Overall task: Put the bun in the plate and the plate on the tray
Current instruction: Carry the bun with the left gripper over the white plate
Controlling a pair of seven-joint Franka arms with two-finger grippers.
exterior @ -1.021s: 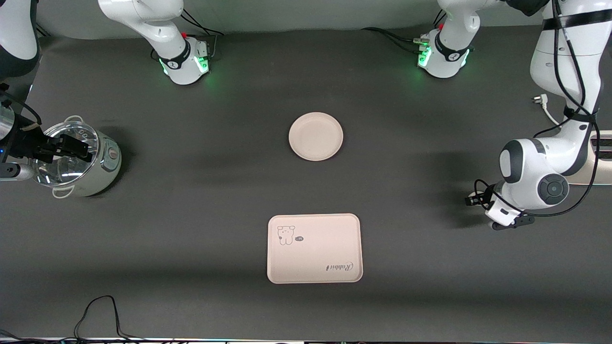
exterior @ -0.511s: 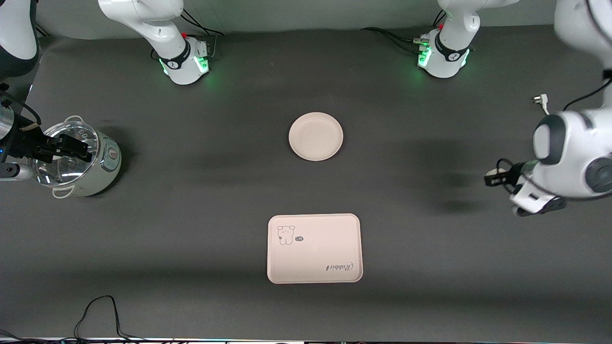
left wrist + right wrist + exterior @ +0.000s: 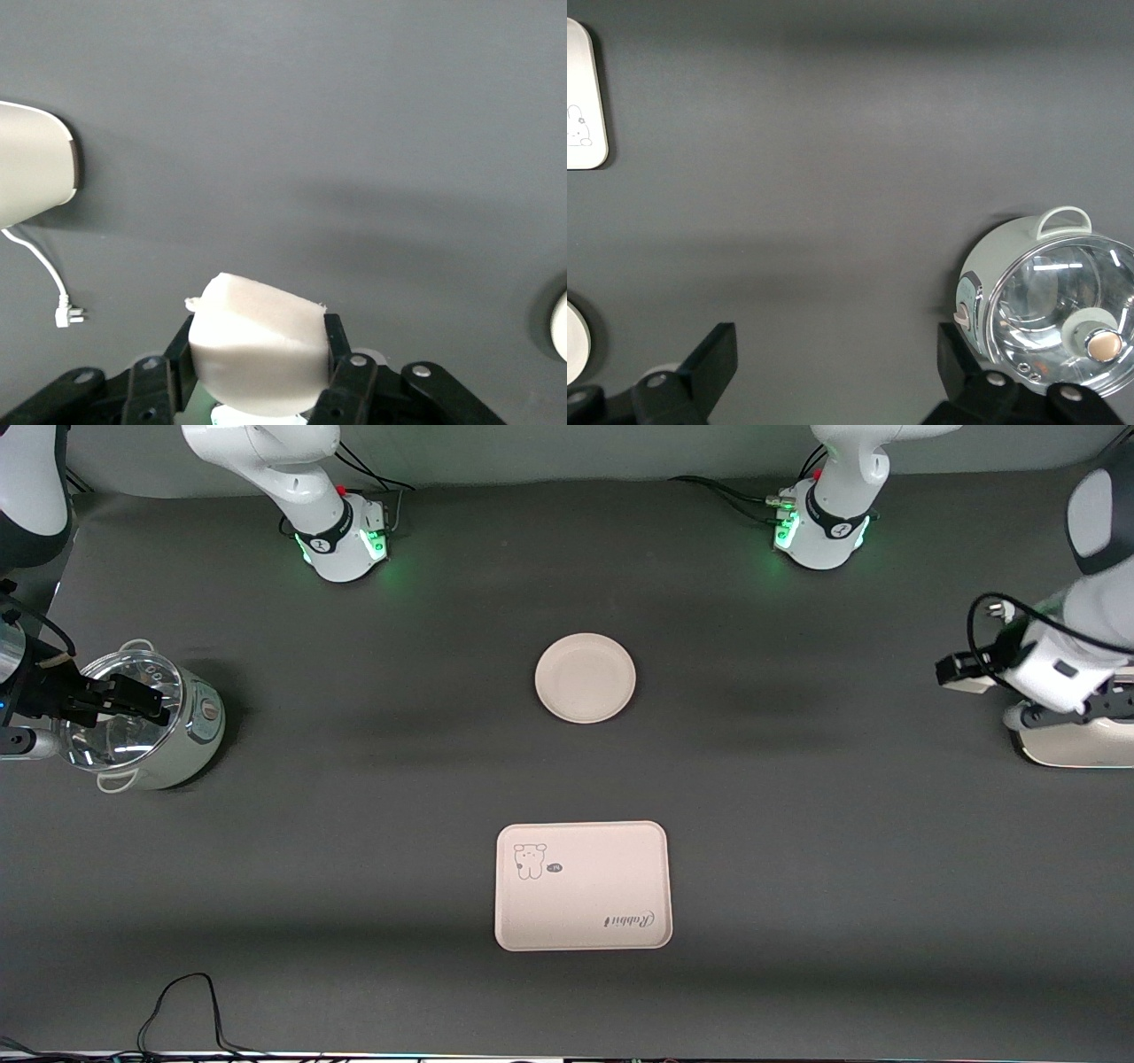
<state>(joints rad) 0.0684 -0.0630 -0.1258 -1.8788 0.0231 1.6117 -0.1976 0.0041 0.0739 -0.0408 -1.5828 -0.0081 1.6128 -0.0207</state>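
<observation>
The tray (image 3: 582, 886) lies at six o'clock of the plate (image 3: 585, 677), well apart. The plate looks light and stiff, best taken by its raised rim. My right gripper (image 3: 833, 372) waits spread wide above the lidded pot (image 3: 1050, 305). My left gripper (image 3: 259, 376) pinches the bun (image 3: 257, 354) by its sides at the table's left-arm end; it seems soft, so I squeeze gently.

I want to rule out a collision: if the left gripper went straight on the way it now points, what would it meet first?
Probably only bare table. The left gripper, shut on the bun, points down at dark tabletop; nothing shows between them, though depth is unclear.
</observation>
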